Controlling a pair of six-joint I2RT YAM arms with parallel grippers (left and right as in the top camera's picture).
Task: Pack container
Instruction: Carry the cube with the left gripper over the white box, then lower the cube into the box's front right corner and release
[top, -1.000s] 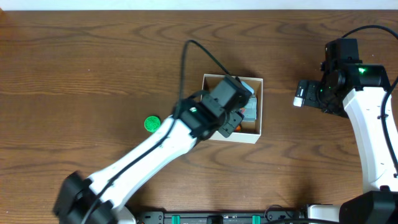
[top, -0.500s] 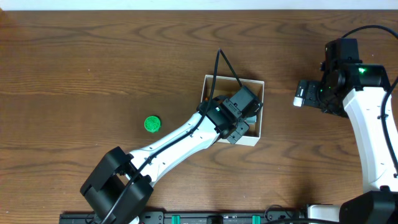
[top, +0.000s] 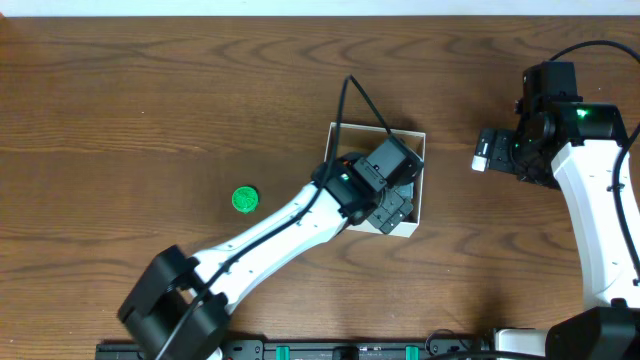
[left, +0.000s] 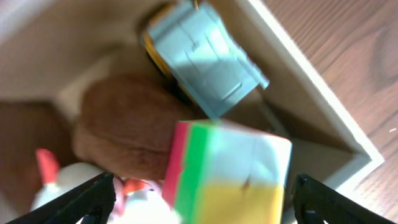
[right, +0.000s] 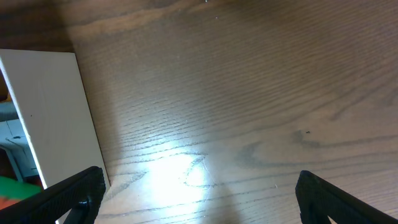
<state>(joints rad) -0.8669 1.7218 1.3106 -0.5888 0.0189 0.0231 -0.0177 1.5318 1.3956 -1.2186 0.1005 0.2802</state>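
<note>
- The container (top: 408, 130) sits mid-bench (top: 150, 100), and the left arm is reaching right over it and down into the box.
- The left pincer (left: 202, 198) is spread wide. Its tips stand on either side of a multicoloured cube (left: 227, 171) and are not clamped on it.
- By the look of it, the cube is already lying in the box rather than being carried.
- The right pincer (right: 199, 196) is parked well off to the right, over bare wood. It is open with nothing in it, and the box's white wall shows at the left of its view.
- Progress: I'd call this most of the way done, with the box looking crowded.
- Count inside, from the left wrist view, is four: one pale blue blocky toy (left: 205, 59), one brown rounded lump (left: 124, 134), one cube, and one white-and-red piece (left: 56, 183) that's too blurred to name.
- Count outside is one: a small green disc (top: 244, 199) lying alone on the bench, well to the left of the box.
- What's left: probably that green disc, if it belongs in the pack. Nothing else loose is in sight.
</note>
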